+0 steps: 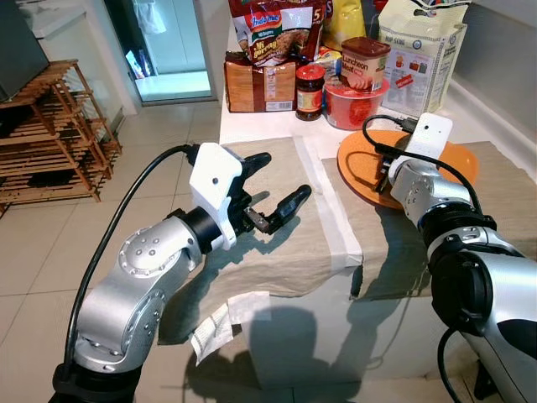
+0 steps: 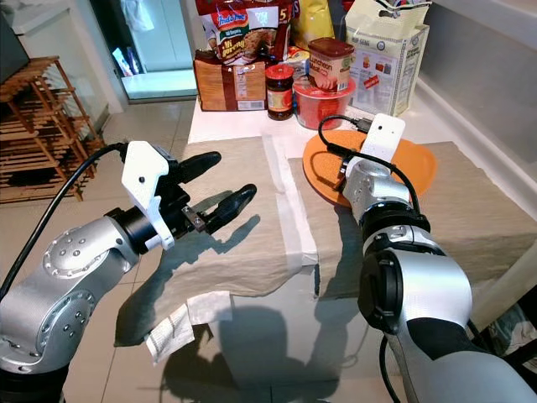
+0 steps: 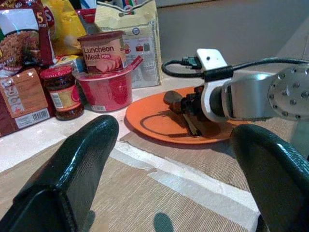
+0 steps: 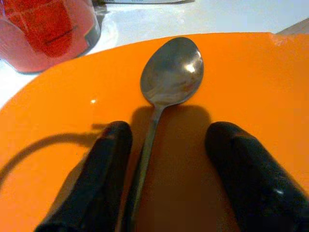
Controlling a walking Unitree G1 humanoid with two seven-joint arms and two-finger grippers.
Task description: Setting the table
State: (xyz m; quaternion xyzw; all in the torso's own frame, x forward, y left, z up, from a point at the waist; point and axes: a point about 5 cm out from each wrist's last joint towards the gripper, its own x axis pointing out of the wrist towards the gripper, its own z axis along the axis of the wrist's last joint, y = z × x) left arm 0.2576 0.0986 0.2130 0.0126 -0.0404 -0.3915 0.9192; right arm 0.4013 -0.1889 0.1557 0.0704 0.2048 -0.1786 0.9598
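- The right hand is low over the orange plate, and its two black fingers stand apart.
- A metal spoon lies on the plate; its handle runs back between the two fingers and its bowl is just ahead of the fingertips.
- I cannot tell if the fingers touch the handle; the handle is nearer to one finger than to the other.
- The plate rests partly on a beige placemat under the right arm.
- The left hand hangs in the air above another beige placemat, with its fingers wide apart and nothing between them.
- The plate and the right hand are to the right of the left hand, well apart from it.
- Beyond both hands, at the far side of the white table, stand a red bowl with a luncheon meat tin on top, a jar with a red lid, a noodle packet and a white bag.
- The red bowl is just beyond the plate's far rim.
- A wooden rack stands on the tiled floor, far to the left of the left hand.
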